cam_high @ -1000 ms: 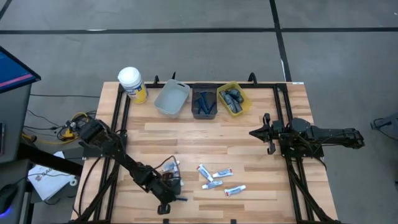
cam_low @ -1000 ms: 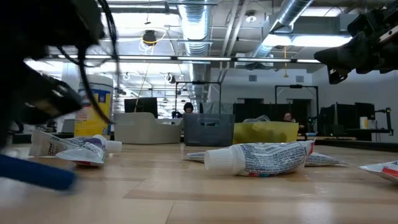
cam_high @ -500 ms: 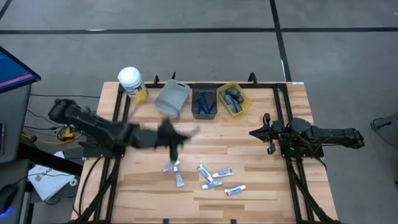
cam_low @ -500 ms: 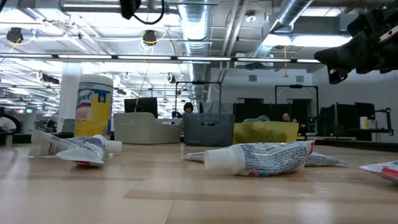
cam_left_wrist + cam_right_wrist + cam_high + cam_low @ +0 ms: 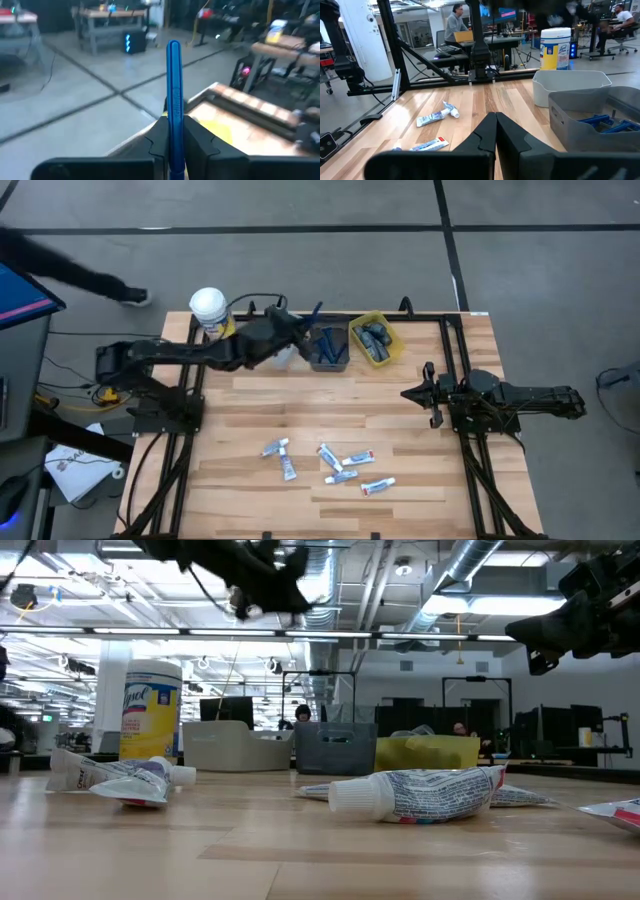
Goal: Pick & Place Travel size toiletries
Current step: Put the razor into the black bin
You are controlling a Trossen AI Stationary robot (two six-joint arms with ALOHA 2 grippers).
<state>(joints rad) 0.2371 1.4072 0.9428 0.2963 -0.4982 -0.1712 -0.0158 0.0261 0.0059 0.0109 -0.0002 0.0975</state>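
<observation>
Carry step: a blue razor [image 5: 173, 100] is held clamped in the left hand [image 5: 292, 332] at upper centre, beside the dark bin [image 5: 327, 348]; release over that bin is judged next.

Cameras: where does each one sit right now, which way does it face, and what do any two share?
High view: overhead, straight down; both arms show, left gripper carrying a blue razor by the bins.
Low view: table height, looking level across toothpaste tubes toward the bins.
Left wrist view: looks past shut fingers at the razor and the room.
Right wrist view: looks across the table from the shut right gripper.
Shared: the yellow wipes jar shows in the low and right wrist views.
</observation>
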